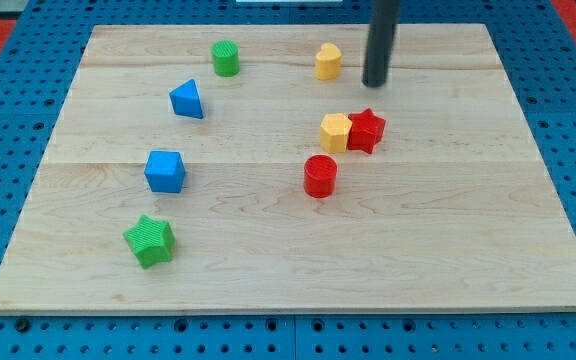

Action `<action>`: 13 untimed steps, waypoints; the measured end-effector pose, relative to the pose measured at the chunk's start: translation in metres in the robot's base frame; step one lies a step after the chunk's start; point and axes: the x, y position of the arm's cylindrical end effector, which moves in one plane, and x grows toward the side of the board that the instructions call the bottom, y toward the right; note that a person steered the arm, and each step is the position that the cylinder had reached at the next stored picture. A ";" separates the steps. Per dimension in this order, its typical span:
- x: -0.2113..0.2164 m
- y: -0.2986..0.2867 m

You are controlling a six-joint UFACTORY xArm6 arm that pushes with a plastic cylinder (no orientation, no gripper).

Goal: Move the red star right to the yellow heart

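The red star (367,130) lies right of the board's middle, touching a yellow hexagon block (335,132) on its left side. The yellow heart (328,61) stands near the view's top, above and a little left of the star. My tip (374,84) is down at the board, to the right of the yellow heart and straight above the red star, with a small gap to each. The rod rises out of the view's top.
A red cylinder (320,176) sits below the yellow hexagon. A green cylinder (226,58), a blue triangular block (187,99), a blue cube (165,171) and a green star (150,241) lie on the left half of the wooden board (448,250).
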 end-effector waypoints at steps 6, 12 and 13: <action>0.029 -0.007; 0.084 0.036; 0.101 -0.026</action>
